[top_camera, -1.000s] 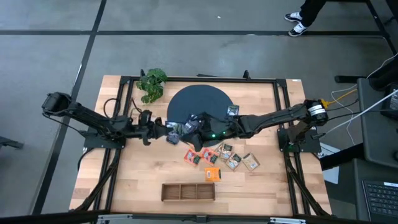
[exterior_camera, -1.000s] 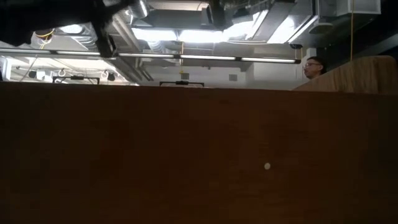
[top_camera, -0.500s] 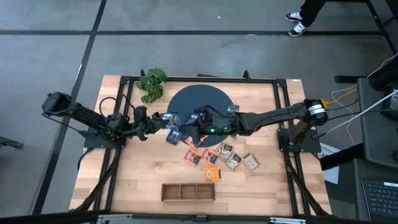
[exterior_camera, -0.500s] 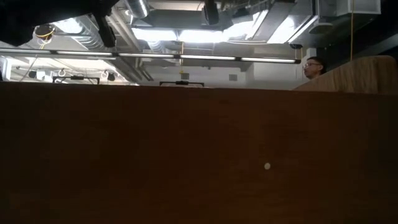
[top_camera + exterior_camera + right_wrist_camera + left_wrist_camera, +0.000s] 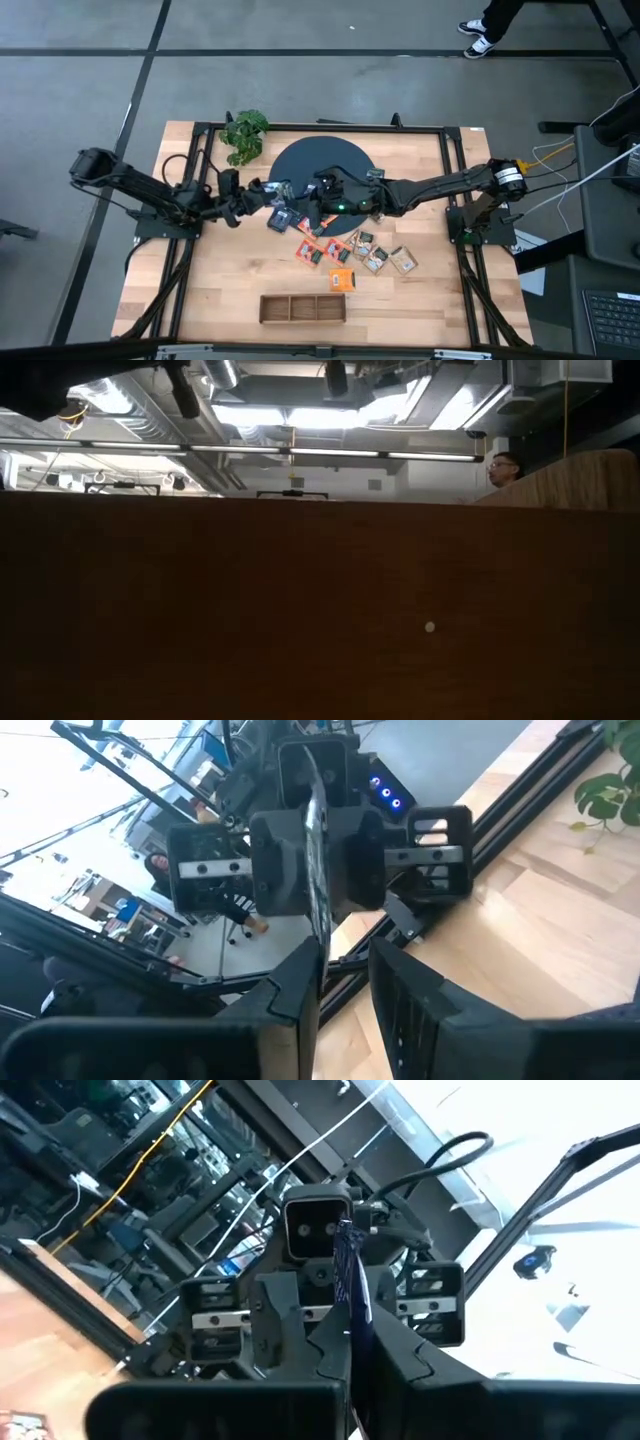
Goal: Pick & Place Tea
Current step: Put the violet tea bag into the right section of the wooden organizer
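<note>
Both grippers meet nose to nose above the near-left rim of the dark round mat [image 5: 325, 160]. My left gripper [image 5: 266, 190] [image 5: 360, 1360] is shut on a blue tea sachet [image 5: 278, 188] [image 5: 350, 1280], which shows edge-on. My right gripper [image 5: 308, 192] [image 5: 345, 960] is open, its fingers on either side of the same sachet [image 5: 316, 830]. Several more sachets [image 5: 345, 255] lie flat on the wood nearer the front. One blue sachet [image 5: 280, 219] lies under the grippers and another [image 5: 375, 177] lies on the mat. My left gripper pinches the blue sachet between its two fingers by the edge nearest it [image 5: 356, 1380], coming level from the table's left. The sachet stands on edge, lifted clear of the table. The sachet lies along the inner side of one right finger [image 5: 295, 985]; whether they touch I cannot tell.
A long wooden three-compartment tray [image 5: 303, 307] sits near the front edge and a leafy plant [image 5: 245, 135] at the far left. A brown wall [image 5: 320, 610] blocks most of the low view. A person [image 5: 505, 465] shows in the room behind.
Both grippers have risen from the sachets on the wood and moved toward the far edge, staying tip to tip. The blue sachet has come up with them, lifted clear of the table.
</note>
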